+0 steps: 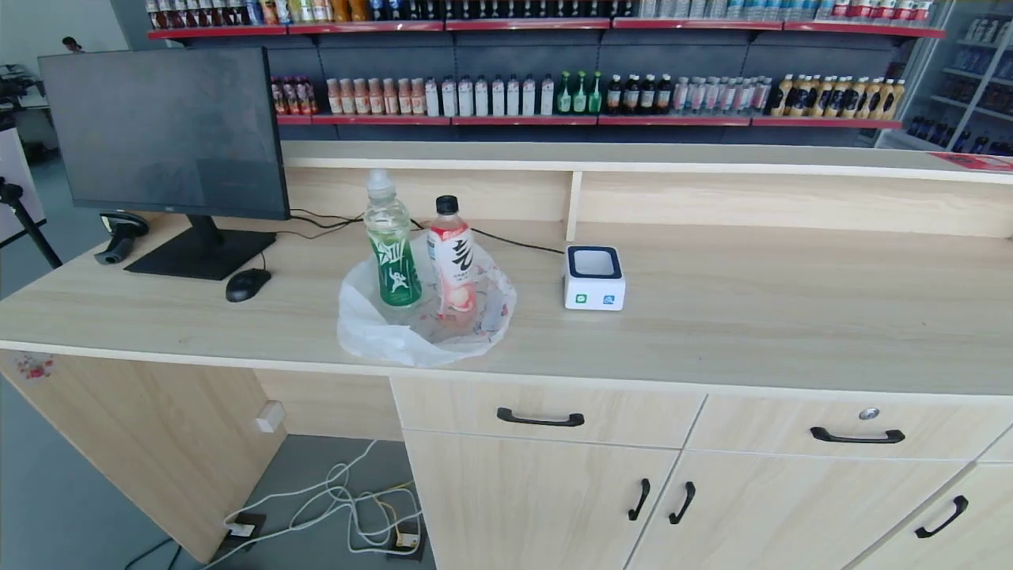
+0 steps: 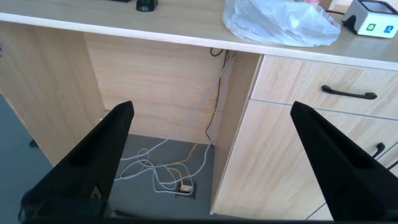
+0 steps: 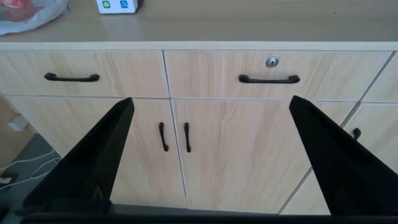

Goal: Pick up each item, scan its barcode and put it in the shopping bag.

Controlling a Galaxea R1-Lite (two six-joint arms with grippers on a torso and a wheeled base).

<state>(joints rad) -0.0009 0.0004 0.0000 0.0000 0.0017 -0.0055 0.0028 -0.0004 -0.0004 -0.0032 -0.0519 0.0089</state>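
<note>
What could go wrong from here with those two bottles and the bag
The green bottle and the pink bottle stand close together in the soft, crumpled bag, so gripping one may tip the other. The bag lies near the front edge of the counter; a tug might drag it off. The left hand and right hand sit open below counter level and might clip that edge when rising.

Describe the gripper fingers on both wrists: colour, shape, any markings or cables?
Left gripper: two plain matte black fingers, broad near the camera and tapering like wedges to blunt, angled tips. No markings or cables are visible on them. Right gripper: same build, with black wedge-shaped fingers, also unmarked.
</note>
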